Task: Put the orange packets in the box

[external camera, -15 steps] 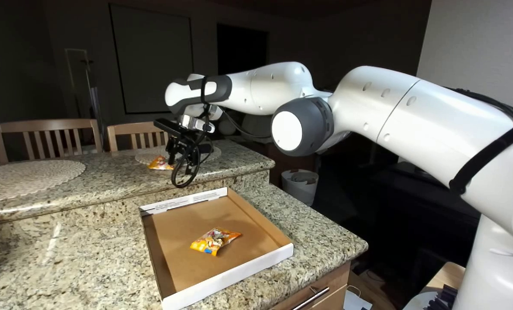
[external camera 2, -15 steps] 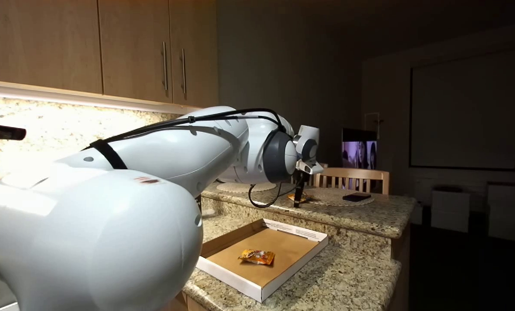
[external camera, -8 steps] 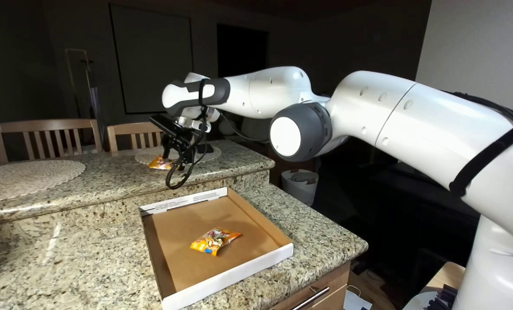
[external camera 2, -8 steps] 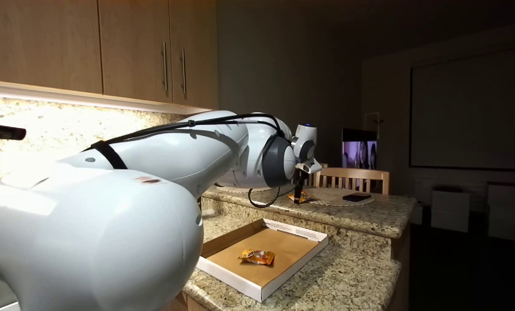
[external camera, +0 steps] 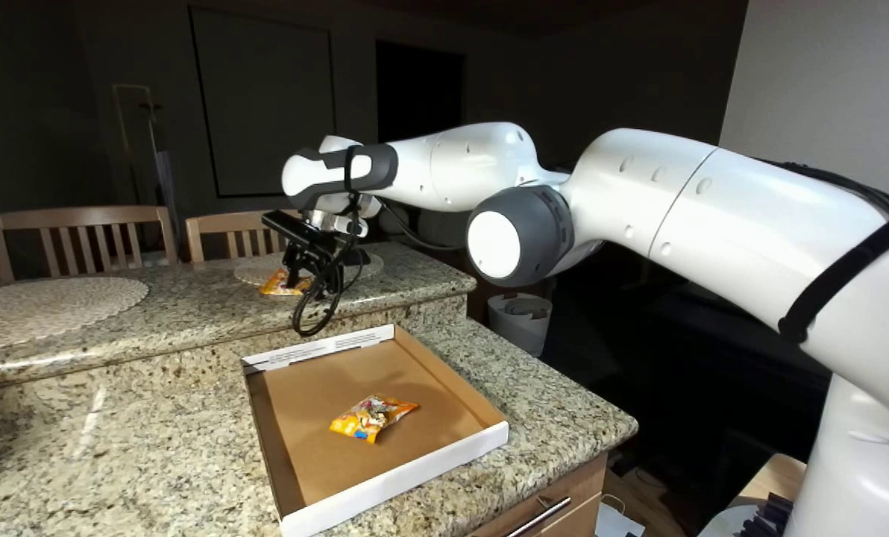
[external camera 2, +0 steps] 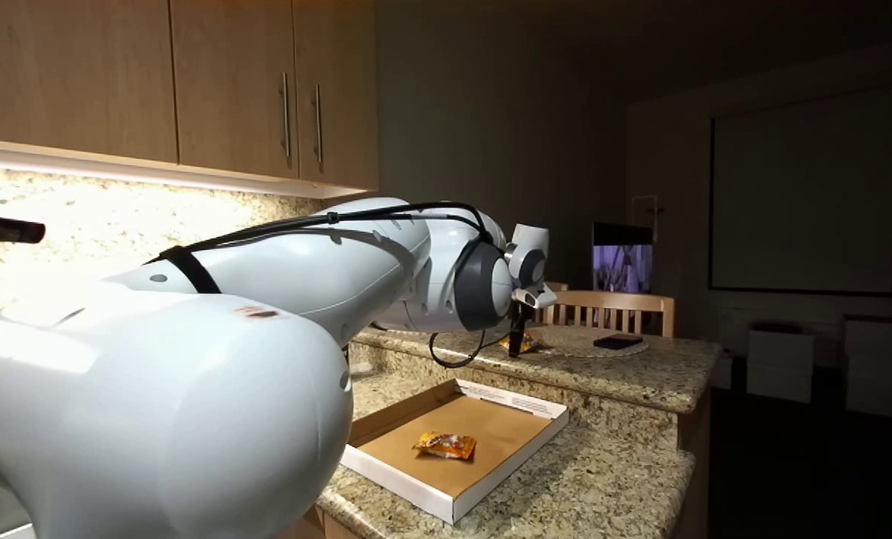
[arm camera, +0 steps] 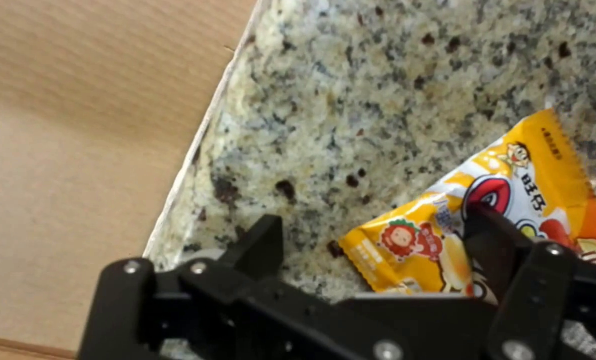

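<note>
In the wrist view, the gripper (arm camera: pixel 375 237) is spread wide and holds nothing; its far finger (arm camera: pixel 493 250) overlaps the loose orange packet (arm camera: pixel 443 225). The step seems to be reaching for it; next, probably, shift farther, then squeeze. In an exterior view, it lies on the raised granite counter (external camera: pixel 191 309); another packet (external camera: pixel 374 418) is inside the box (external camera: pixel 303 406), nearer. In an exterior view, a screen (external camera 2: pixel 622 267) glows in the dark room (external camera 2: pixel 670 157).

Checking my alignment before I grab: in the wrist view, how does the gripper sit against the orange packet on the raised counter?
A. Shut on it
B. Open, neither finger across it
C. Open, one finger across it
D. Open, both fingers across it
C: the gripper stands open, one finger across the orange packet, the other finger over bare granite.
</note>
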`<action>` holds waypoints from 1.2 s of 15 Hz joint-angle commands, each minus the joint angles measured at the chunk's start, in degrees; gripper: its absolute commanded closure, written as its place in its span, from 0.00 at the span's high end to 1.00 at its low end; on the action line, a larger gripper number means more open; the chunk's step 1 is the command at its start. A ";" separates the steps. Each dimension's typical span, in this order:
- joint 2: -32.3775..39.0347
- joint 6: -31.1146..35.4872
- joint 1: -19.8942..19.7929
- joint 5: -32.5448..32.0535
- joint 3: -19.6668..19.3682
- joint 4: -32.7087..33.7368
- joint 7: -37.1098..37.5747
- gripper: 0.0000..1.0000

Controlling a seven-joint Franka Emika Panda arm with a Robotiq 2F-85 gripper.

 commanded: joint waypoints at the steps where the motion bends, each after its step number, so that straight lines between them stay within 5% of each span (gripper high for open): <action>1: 1.86 -7.75 -1.37 -4.29 1.76 4.79 2.47 0.96; 4: 2.54 -13.05 -2.01 -5.93 2.56 7.49 2.12 0.89; 5: -0.33 -11.89 -1.49 -4.18 0.81 2.55 1.42 0.89; 12: -0.54 -15.98 -2.75 -3.56 0.95 2.17 2.36 0.85; 18: -1.27 -27.31 -4.33 -2.25 2.23 1.74 2.62 0.95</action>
